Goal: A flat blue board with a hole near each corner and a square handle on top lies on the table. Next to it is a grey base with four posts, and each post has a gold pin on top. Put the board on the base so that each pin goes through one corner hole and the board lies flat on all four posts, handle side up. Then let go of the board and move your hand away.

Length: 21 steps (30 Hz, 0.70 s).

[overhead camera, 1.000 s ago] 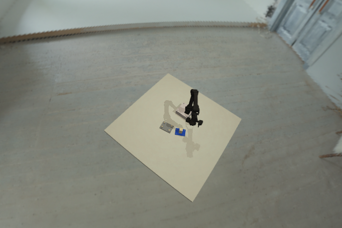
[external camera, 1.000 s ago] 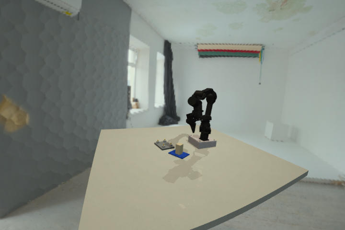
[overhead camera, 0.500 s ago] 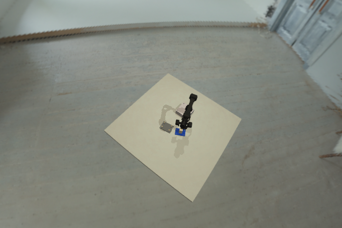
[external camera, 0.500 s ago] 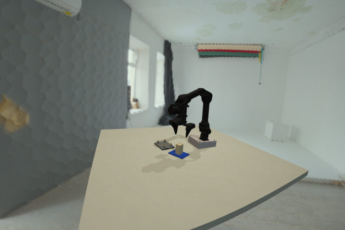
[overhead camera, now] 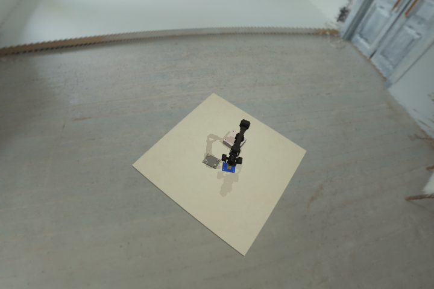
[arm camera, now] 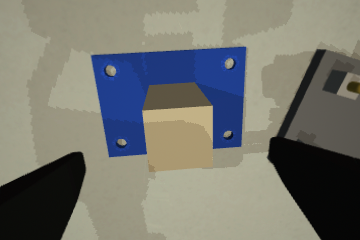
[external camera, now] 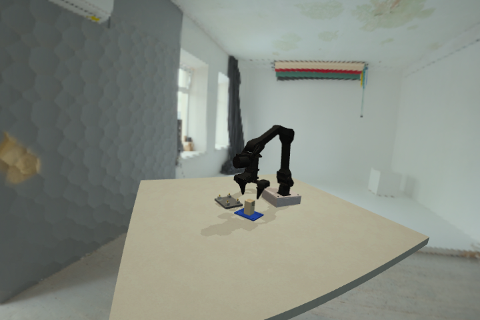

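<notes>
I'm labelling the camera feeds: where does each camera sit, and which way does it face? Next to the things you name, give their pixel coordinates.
Top: high overhead, facing down at the table [overhead camera: 190, 183] [external camera: 195, 256]; the arm [overhead camera: 238, 138] [external camera: 285, 155] shows from above.
Exterior: beyond the table's edge, facing across it, slightly downward; arm and open gripper [external camera: 251, 195] [arm camera: 179, 153] show.
Wrist: on the arm's wrist, facing the blue board [overhead camera: 228, 169] [external camera: 253, 217] [arm camera: 123, 105]; only fingers show.
Top and exterior share the whole arm.

The board [overhead camera: 225, 170] [external camera: 253, 217] [arm camera: 123, 110] is coloured plain blue; its handle [external camera: 249, 207] [arm camera: 179, 140] is coloured tan; the base [overhead camera: 211, 161] [external camera: 225, 201] [arm camera: 320, 120] is coloured grey; gold is shown on its pins [overhead camera: 218, 159] [external camera: 227, 201] [arm camera: 357, 87]; the desk [overhead camera: 258, 190] [external camera: 225, 271] [arm camera: 188, 200] is coloured cream.
</notes>
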Tool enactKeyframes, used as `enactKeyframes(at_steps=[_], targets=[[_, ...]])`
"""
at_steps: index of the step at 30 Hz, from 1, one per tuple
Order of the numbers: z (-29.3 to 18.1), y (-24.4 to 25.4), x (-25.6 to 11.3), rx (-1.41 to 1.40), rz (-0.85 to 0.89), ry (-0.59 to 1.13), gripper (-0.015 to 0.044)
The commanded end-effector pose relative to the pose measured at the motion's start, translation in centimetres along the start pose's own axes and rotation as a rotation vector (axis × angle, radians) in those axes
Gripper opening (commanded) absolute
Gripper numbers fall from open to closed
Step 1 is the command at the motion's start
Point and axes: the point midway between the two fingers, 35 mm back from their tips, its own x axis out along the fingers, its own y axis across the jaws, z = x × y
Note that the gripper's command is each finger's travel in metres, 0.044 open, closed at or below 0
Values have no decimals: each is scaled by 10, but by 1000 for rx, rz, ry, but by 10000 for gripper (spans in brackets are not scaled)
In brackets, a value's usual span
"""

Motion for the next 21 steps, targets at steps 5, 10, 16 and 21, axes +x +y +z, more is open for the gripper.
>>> enactKeyframes(at_steps=[5, 10, 16, 21], targets=[[-2, -1, 12, -5, -3, 12, 440], [-2, -1, 20, -5, -3, 12, 440], [-2, -1, 30, -5, -3, 12, 440], [-2, -1, 38, -5, -3, 12, 440]])
